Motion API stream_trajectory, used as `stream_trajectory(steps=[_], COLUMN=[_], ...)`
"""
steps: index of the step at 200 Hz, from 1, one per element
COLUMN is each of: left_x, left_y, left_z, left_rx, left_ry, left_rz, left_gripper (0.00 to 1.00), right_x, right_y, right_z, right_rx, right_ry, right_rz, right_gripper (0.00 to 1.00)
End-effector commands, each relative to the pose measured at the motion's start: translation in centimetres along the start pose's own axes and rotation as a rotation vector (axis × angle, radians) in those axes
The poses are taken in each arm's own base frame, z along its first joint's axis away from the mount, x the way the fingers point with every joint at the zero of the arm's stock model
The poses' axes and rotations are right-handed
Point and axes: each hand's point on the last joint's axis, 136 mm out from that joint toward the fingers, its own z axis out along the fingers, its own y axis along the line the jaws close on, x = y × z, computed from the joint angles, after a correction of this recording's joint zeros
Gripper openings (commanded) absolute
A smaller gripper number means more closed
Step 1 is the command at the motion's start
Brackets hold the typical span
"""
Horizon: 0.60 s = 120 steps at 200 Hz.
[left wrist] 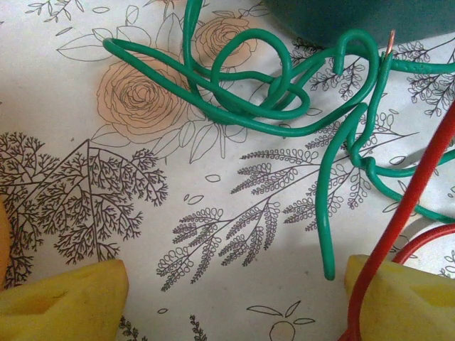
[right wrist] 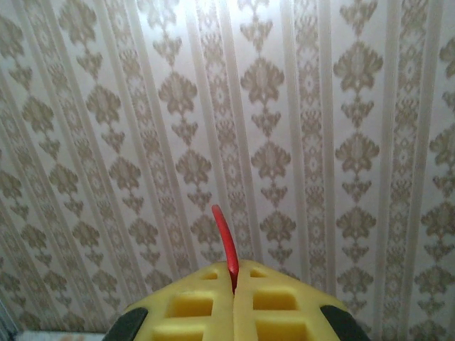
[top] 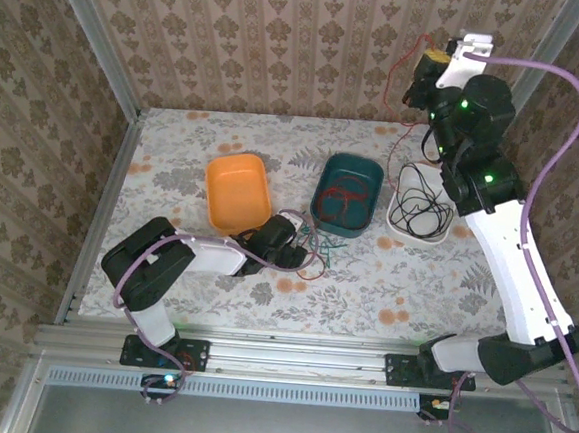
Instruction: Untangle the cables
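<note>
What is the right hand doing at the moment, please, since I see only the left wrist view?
Observer: The right hand is shut on a red cable, held high before the wallpapered back wall.
Operator: Thank you. Are any cables sorted already?
Observer: Black cables lie coiled in a white tray on the right side of the table.
Operator: And the teal tray at my top edge?
Observer: It holds loops of red cable.

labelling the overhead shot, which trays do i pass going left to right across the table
orange tray -> teal tray with a red cable in it -> white tray with black cables in it
</note>
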Motion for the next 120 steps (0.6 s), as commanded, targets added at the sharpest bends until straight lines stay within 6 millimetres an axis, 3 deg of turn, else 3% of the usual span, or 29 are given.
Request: stream_trajectory(steps=[1,57,95,99,103,120], left_x=[2.2,2.2,1.9,1.8,1.8,1.6], left_y=[0.6,0.6,0.5,0.6,0.5,0.4], left_z=[-0.3,-0.3,-0.5,-0.5,-0.5,-0.5], left_rx=[-0.029,-0.03,-0.028,-0.029,-0.028,-0.027], left_ry=[0.071,0.071,0.062,0.061,0.061,0.058], left_rz=[0.005,0.005,0.007,0.008,0.008,0.006], left_gripper=[0.81,0.82,0.82,0.82,0.82,0.82], right_x=[2.2,9.7,16.8,17.7,19.9,23.8], right_y=[-0.5,-0.9,0.1,0.0,0.1,0.2], right_z=[0.6,1.7,1.2,1.2,1.4,0.9], right_rx=[0.024,0.05,0.044,0.048,0.052,0.062], right_ry=[0.053,0.229,0.371,0.39,0.435,0.52], right_rz=[-0.034,-0.064,-0.045,-0.043,-0.05,-0.037], right_gripper=[0.0,0.0,0.0,0.0,0.0,0.0])
